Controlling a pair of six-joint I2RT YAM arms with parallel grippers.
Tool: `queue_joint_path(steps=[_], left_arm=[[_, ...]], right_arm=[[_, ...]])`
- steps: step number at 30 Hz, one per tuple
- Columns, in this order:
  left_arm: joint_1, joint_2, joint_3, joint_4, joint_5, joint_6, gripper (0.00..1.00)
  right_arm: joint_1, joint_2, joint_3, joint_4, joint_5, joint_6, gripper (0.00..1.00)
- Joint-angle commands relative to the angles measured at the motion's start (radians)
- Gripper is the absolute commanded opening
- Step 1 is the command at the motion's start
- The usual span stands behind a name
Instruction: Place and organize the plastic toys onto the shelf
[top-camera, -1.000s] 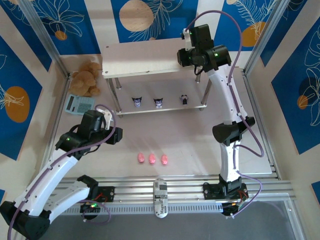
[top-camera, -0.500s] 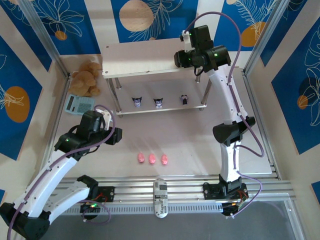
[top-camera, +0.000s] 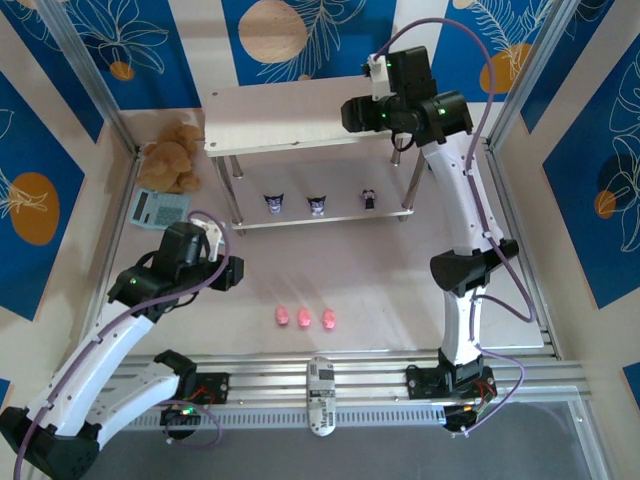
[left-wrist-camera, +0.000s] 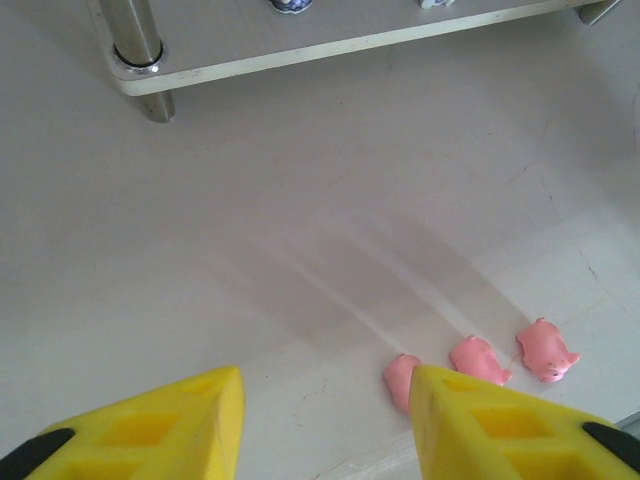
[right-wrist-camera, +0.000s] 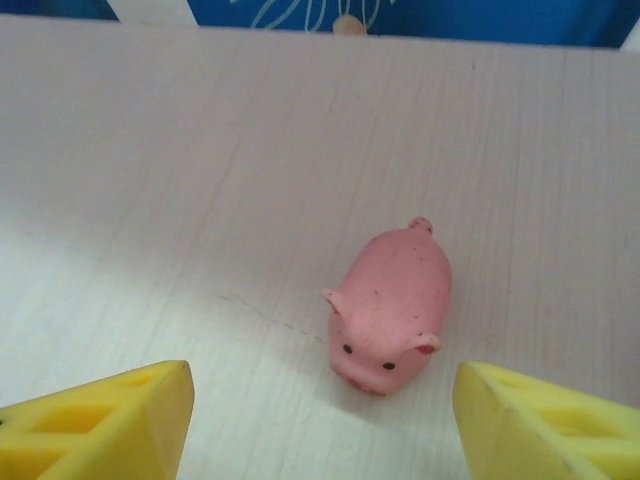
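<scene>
Nearest me, the left gripper (left-wrist-camera: 325, 405) hangs with its yellow jaws apart and empty, just short of three small pink plastic pigs (left-wrist-camera: 478, 358) in a row on the pale table (left-wrist-camera: 300, 200). Bare tabletop runs from them to the two-tier pale wood shelf (top-camera: 280, 118), whose lower board carries three dark purple-black figurines with white faces (top-camera: 317, 204). The teal calculator (top-camera: 158, 208) beside it is too small to read. On the top board the right gripper (right-wrist-camera: 320, 420) stands open astride a fourth pink pig (right-wrist-camera: 392, 310), untouched, well short of the far edge; from above, the wrist covers that spot.
</scene>
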Motion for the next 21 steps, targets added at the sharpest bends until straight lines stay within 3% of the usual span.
queue_joint_path(steps=[1, 5, 10, 15, 21], left_arm=[[0.014, -0.017, 0.022, -0.024, -0.006, 0.006, 0.48], [0.014, -0.018, 0.012, -0.016, 0.001, 0.005, 0.48], [0.014, -0.010, -0.064, 0.021, 0.036, 0.006, 0.47], [0.000, -0.025, -0.169, 0.086, 0.110, -0.034, 0.46], [-0.085, -0.009, -0.224, 0.125, 0.113, -0.093, 0.47]], right_arm=[[0.026, -0.106, -0.009, 0.061, -0.014, -0.002, 0.71], [0.089, -0.220, -0.076, 0.078, 0.061, -0.025, 0.71], [0.212, -0.420, -0.350, 0.012, 0.194, 0.002, 0.65], [0.400, -0.643, -0.849, -0.065, 0.238, 0.257, 0.62], [0.579, -0.703, -1.329, 0.008, 0.105, 0.607, 0.59]])
